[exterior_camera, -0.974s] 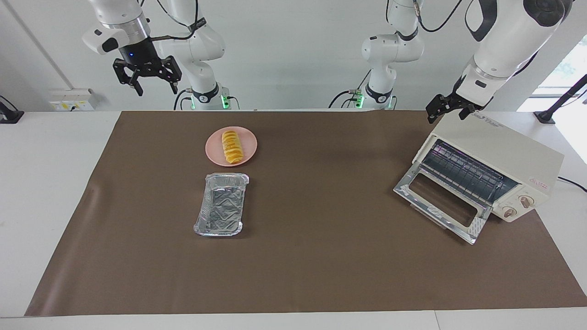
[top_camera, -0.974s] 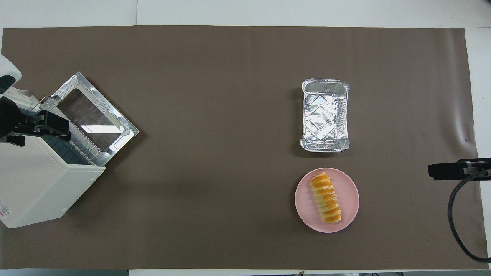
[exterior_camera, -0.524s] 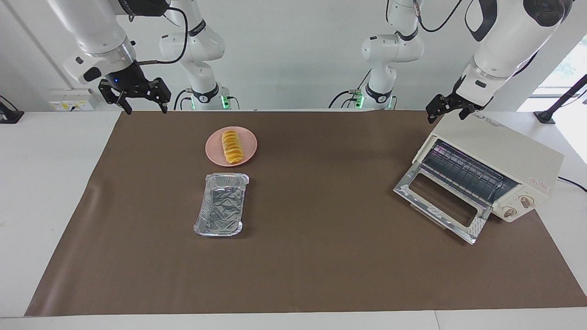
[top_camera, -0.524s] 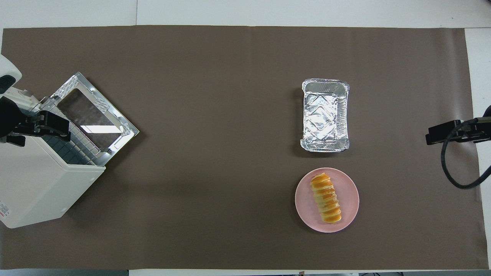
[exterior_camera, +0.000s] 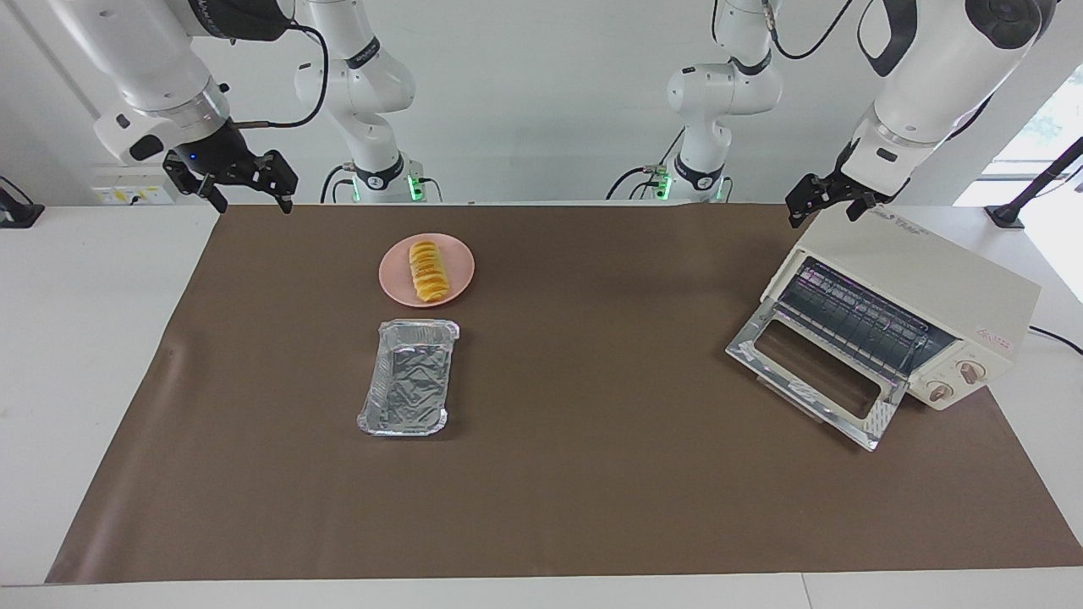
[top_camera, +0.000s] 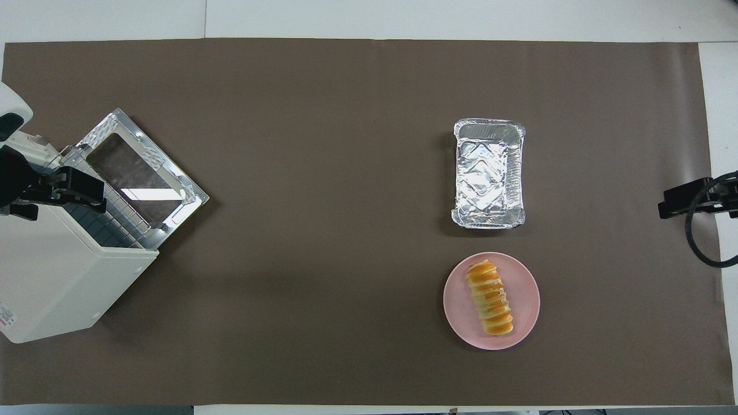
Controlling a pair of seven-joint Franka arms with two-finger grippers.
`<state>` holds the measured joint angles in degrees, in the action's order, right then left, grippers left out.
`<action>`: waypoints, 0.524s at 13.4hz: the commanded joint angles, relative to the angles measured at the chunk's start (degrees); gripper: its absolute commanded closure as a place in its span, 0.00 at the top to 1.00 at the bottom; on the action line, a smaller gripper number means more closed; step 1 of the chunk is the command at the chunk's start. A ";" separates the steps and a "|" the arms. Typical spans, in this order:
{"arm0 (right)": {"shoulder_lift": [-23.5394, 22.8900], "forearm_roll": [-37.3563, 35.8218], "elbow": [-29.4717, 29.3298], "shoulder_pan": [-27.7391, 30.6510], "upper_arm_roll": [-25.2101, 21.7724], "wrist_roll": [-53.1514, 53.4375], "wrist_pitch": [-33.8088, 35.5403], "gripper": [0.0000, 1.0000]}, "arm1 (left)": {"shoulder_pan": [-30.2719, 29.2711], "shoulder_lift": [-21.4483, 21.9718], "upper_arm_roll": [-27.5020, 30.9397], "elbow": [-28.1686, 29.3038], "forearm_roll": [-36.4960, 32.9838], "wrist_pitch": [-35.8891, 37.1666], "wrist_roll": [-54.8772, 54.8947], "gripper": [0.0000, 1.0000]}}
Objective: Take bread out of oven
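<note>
The bread (exterior_camera: pixel 426 271) lies on a round pink plate (exterior_camera: pixel 458 269); it also shows in the overhead view (top_camera: pixel 490 297). The cream-white oven (exterior_camera: pixel 922 275) stands at the left arm's end of the table. Its glass door (exterior_camera: pixel 812 372) is dropped open, and nothing shows on the wire rack (exterior_camera: pixel 854 317). My left gripper (exterior_camera: pixel 826 216) hangs open and empty over the oven's open front. My right gripper (exterior_camera: pixel 252 203) is open and empty, up over the middle of the mat's edge at the right arm's end, apart from the plate.
A crinkled silver foil tray (exterior_camera: pixel 408 378) lies empty, farther from the robots than the plate. A brown mat (exterior_camera: pixel 592 491) covers most of the white table. The oven's two knobs (exterior_camera: pixel 956 381) are beside its door.
My right gripper has come down and swung outward toward the right arm's end of the table. The left arm, the bread, the tray and the oven have not moved.
</note>
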<state>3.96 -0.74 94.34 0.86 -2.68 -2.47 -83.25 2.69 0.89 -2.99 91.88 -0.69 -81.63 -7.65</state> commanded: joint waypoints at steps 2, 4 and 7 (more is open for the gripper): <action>-2.90 -0.58 -3.98 3.01 2.41 -2.10 1.60 1.00 | -0.58 0.78 -0.18 0.32 0.51 -0.19 0.53 1.00; -2.73 -0.15 -3.81 2.92 2.77 -2.10 1.69 1.00 | -0.58 0.78 -0.18 0.32 0.51 -0.19 0.53 1.00; -2.73 -0.93 -3.46 3.09 2.68 -1.58 -0.06 1.00 | -0.58 0.87 -0.26 0.32 0.51 -0.19 0.53 1.00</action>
<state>1.94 -0.74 91.98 2.68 -0.78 -3.24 -83.22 2.69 0.89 -2.99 91.88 -0.69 -81.63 -7.65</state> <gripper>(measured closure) 0.000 0.000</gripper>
